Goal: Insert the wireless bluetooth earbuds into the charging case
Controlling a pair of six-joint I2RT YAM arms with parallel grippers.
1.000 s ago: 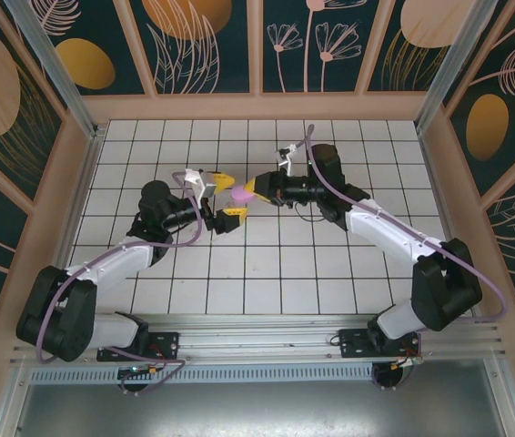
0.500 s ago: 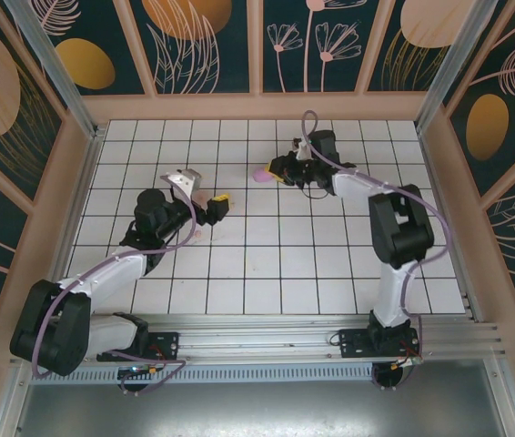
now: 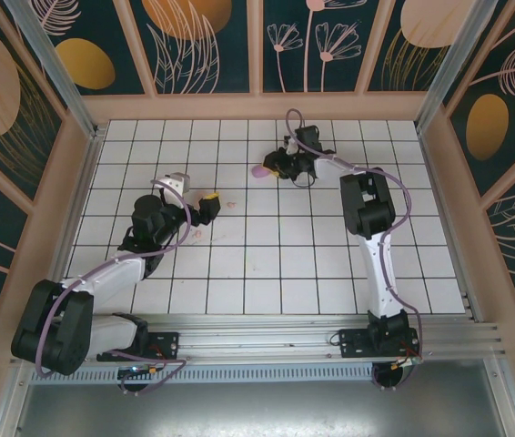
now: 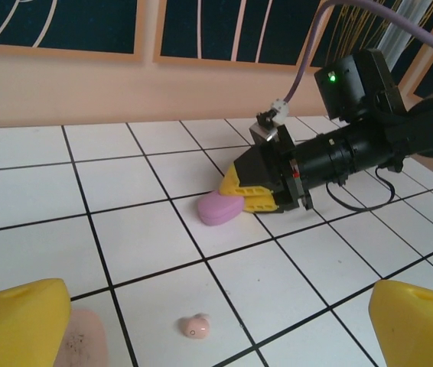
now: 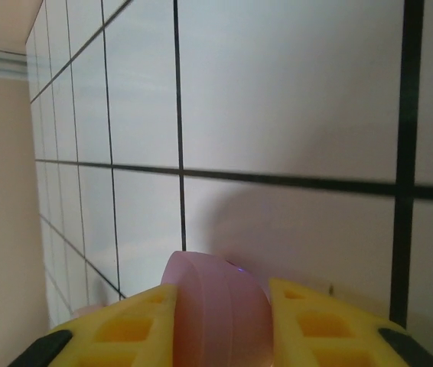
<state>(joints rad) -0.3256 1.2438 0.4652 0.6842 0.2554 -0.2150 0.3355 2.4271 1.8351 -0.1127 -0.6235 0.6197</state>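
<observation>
A closed purple charging case (image 3: 260, 170) lies on a far tile, standing out past my right gripper's (image 3: 274, 168) yellow fingertips. Seen from the right wrist, the case (image 5: 215, 294) stands between the two fingers (image 5: 132, 325), which press on both its sides. The left wrist view has the same case (image 4: 224, 207) lying flat on the floor. One pale pink earbud (image 4: 195, 326) lies loose on a tile, just ahead of my left gripper (image 4: 216, 336). That gripper (image 3: 210, 202) is wide open and holds nothing. Any earbuds inside the case are hidden.
A pale pink rounded object (image 4: 83, 344) rests on the floor below my left gripper; from above it (image 3: 201, 235) sits under the left wrist. Wooden walls (image 3: 257, 105) ring the tiled floor.
My right arm has stretched toward the far middle, carrying the purple case from mid-floor down onto a far tile. My left gripper has drawn back a little to the left and stayed open.
</observation>
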